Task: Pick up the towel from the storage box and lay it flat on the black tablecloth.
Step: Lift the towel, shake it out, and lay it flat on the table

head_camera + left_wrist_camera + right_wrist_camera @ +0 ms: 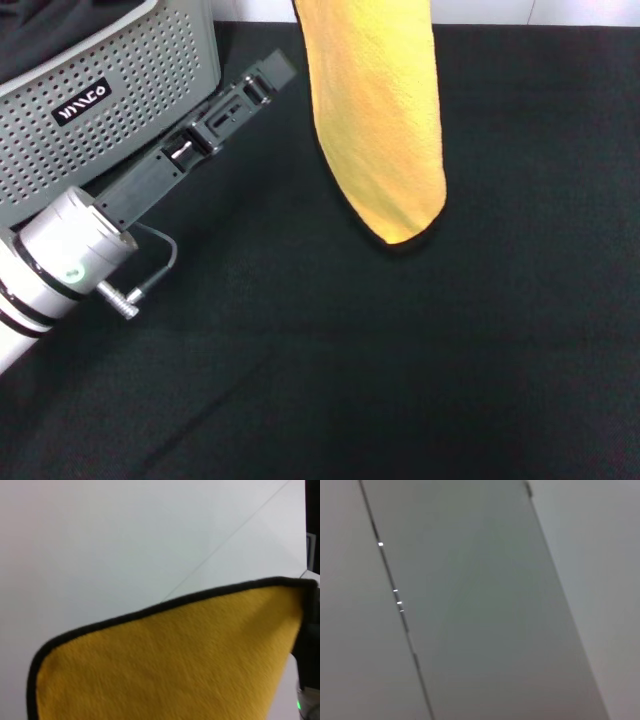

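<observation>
Above the black tablecloth (420, 350), the towel (378, 110) hangs lengthwise, yellow-orange side toward the head camera, its long axis running vertically. Its upper end leaves the head view at the top edge, so we cannot see what holds it there. Its rounded lower end, with the black trim visible, hangs over the middle of the cloth; we cannot tell whether that end touches the cloth or hangs just clear of it. The towel is out of the storage box (120, 90), which stands at the far left corner of the cloth.

The left gripper (262, 78) is raised beside the storage box, its body pointing toward the towel and its tip just beside the towel's left edge. We cannot tell the state of its fingers. The left wrist view shows a trimmed yellow corner of the towel close to that camera. The right gripper does not show in any view; the right wrist view shows only pale blank surfaces.

We judge the pickup step done and the laying step pending. The governing relation is that the towel hangs vertically over open cloth, with the free lower end away from the left arm. Laying it flat calls for turning that vertical axis to horizontal.
</observation>
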You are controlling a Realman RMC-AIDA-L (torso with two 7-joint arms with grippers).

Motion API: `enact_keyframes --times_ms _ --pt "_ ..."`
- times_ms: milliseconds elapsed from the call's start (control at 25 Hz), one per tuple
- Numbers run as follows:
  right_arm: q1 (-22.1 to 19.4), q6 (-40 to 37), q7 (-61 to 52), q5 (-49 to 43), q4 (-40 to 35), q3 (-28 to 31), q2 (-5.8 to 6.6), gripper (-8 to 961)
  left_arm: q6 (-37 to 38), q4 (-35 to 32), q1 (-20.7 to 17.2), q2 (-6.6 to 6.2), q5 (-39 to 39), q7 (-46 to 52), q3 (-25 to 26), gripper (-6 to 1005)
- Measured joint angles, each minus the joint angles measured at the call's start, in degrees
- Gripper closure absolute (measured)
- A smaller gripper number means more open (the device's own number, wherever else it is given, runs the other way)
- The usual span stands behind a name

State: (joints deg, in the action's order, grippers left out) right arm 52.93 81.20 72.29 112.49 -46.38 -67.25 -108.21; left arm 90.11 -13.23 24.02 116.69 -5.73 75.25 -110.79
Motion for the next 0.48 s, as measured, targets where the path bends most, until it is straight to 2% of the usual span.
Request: enact_keyframes --times_ms 480 --pt "-2.2 4.5 -3.9 -1.9 -9.7 0.2 -1.24 943 2.9 0.1 -1.8 0.0 0.0 -2.0 1.6 120"
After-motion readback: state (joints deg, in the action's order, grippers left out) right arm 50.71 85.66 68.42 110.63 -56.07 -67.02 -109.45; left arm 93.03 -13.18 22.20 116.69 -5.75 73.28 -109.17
